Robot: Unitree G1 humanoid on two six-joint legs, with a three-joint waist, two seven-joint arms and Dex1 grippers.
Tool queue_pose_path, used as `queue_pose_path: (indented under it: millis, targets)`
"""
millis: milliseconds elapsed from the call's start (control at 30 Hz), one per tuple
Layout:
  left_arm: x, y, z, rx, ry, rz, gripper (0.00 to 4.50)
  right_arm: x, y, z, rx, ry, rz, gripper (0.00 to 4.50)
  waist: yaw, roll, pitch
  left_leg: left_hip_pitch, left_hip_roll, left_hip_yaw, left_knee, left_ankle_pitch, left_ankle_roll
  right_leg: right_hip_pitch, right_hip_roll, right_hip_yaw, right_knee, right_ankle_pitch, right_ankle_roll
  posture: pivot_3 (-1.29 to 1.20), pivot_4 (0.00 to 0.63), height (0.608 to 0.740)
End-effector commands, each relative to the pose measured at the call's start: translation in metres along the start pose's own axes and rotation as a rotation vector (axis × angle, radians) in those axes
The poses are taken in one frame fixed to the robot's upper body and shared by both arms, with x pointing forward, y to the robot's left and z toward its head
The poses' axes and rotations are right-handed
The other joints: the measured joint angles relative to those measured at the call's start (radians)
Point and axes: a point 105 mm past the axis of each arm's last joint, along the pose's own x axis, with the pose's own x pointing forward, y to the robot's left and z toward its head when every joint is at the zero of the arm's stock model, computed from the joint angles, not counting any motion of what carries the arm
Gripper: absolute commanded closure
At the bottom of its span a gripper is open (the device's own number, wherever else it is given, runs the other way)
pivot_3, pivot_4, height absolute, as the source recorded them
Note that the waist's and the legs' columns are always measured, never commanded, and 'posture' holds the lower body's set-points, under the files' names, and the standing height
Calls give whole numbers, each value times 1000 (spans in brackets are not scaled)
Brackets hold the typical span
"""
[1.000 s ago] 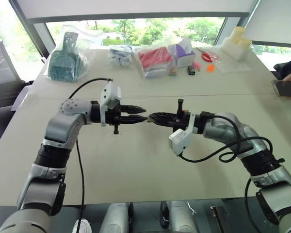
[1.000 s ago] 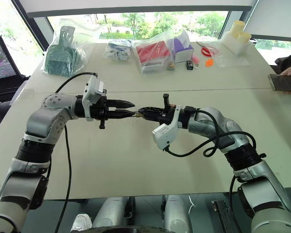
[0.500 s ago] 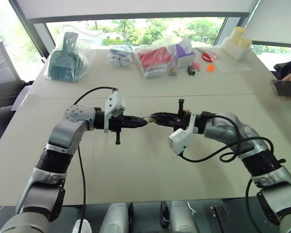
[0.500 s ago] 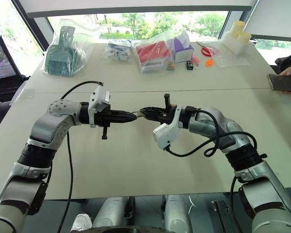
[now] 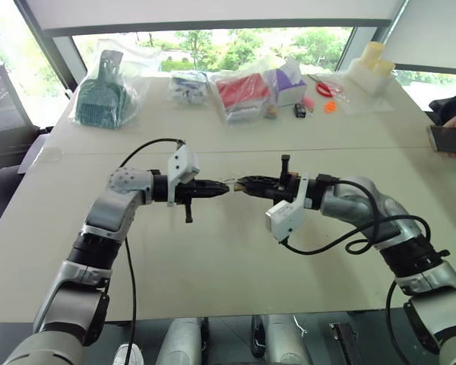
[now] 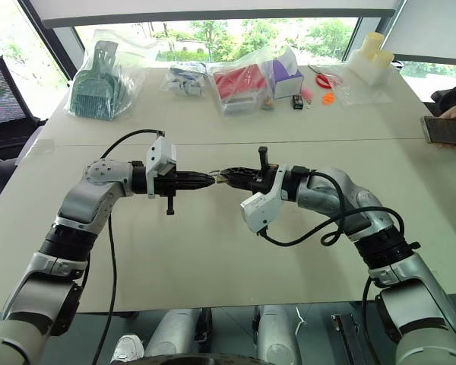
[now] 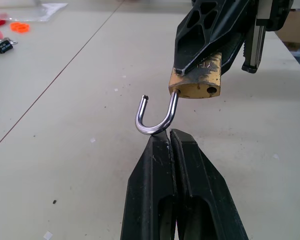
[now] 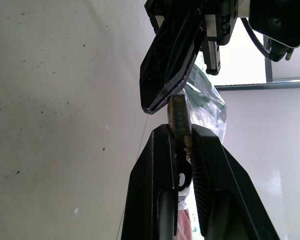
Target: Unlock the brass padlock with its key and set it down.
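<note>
Two arms meet tip to tip above the pale table (image 5: 213,258).
Right gripper (image 7: 210,47) clamps the small brass padlock (image 7: 196,77), silvery shackle (image 7: 155,117) swung open; left gripper (image 7: 169,137), fingers pressed together, touches that shackle.

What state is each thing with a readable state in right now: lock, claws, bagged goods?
Small brass padlock with silvery shackle: unlocked, shackle swung open, held above the table.
Right claw: shut on the padlock body.
Left claw: shut, fingertips pressed together at the bend of the open shackle.
Green plastic scoop: sealed in a clear bag, lying on the table's far side.
</note>
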Motion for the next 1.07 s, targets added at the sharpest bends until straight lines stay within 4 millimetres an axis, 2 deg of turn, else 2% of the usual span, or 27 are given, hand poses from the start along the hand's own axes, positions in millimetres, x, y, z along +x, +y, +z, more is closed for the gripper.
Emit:
queue_pose_path:
  millis: [33,167,333,500,533,567,600,633,733,900,1000,1067]
  targets:
    - [-17,1,3,30,5,52,4450,-6,7,-10,29,43,13,4500,-2,0,0,0,0,0,0,0,0,0,0,0,0,0,0,0,150,740]
    - [-22,-18,-22,2,65,56,4450,-3,26,-28,86,115,44,4500,-6,0,0,1,0,0,-1,0,0,0,0,0,0,0,0,0,150,740]
    - [-14,-39,-32,-13,68,56,4450,2,44,-41,108,161,82,4500,1,0,0,1,1,0,-1,0,0,0,0,0,0,-1,-1,0,150,740]
    - [-9,-49,-33,-35,55,80,4500,2,57,-47,146,187,119,2201,-2,0,0,1,1,0,-1,0,0,0,-1,1,0,-2,-3,0,150,740]
    - [-9,-49,-34,-37,59,87,4500,0,58,-47,154,189,128,1527,-2,0,0,1,1,0,-1,0,0,0,-1,1,0,-2,-3,0,150,740]
    - [-9,-50,-34,-37,61,88,4500,-3,60,-46,167,190,140,1100,-2,0,0,1,1,0,-1,0,0,0,-1,1,0,-1,-2,0,150,740]
    - [-10,-50,-34,-37,63,89,4500,-7,60,-46,179,188,151,479,-1,0,0,1,1,0,-1,0,0,0,-1,1,0,-1,-2,0,150,740]
    - [-11,-50,-33,-33,68,88,4500,-13,58,-47,194,195,158,200,1,0,0,1,1,0,-1,0,0,0,-1,1,0,-1,-2,0,150,740]
    - [-15,-48,-31,-18,74,93,4500,-31,51,-50,265,218,183,81,3,0,0,1,1,0,-1,0,0,1,-1,1,0,-1,-2,0,150,740]
    - [-23,-39,-28,-8,78,128,4500,-58,41,-49,598,249,200,81,1,0,0,1,1,0,-1,0,0,1,-2,1,-1,0,-1,0,150,740]
    - [-30,-34,-25,-3,77,153,4500,-75,41,-41,817,248,249,81,1,1,0,2,2,0,-1,0,0,1,-2,0,0,0,-1,0,150,740]
    - [-34,-33,-23,-10,73,161,4500,-81,40,-36,900,245,270,81,2,0,0,2,2,0,-1,0,0,1,-2,0,0,0,-1,0,150,740]
